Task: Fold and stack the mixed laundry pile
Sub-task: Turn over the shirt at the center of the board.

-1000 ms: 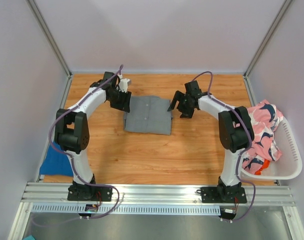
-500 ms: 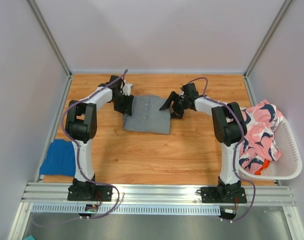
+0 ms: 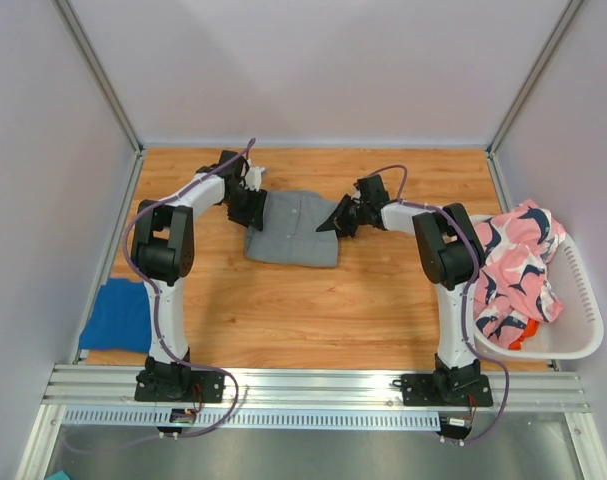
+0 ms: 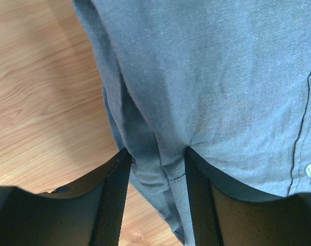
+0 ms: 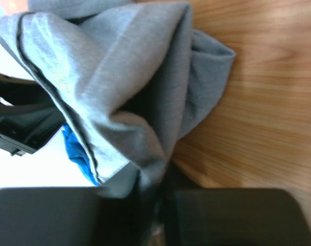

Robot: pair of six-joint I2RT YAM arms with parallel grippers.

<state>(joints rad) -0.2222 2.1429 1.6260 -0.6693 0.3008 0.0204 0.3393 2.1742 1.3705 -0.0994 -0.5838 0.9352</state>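
Note:
A folded grey garment (image 3: pixel 293 228) lies in the middle of the wooden table. My left gripper (image 3: pixel 251 208) is at its left edge. In the left wrist view a bunched fold of the grey garment (image 4: pixel 211 66) sits between the fingers of my left gripper (image 4: pixel 155 154), with creases running from the tips. My right gripper (image 3: pixel 338 220) is at the garment's right edge. In the right wrist view, my right gripper (image 5: pixel 158 189) is shut on a raised corner of the grey garment (image 5: pixel 119 72). A blue garment (image 3: pixel 118 315) lies at the table's left edge. The pink patterned garment (image 3: pixel 518 265) fills the basket.
A white slotted basket (image 3: pixel 573 330) stands at the right edge, and an orange cloth (image 3: pixel 518 340) shows under the pink one. Metal frame posts rise at the back corners. A metal rail runs along the near edge, behind both arm bases.
My right gripper moved left onto the grey garment's right edge and closed on it. My left gripper settled onto the left edge, then stayed there.

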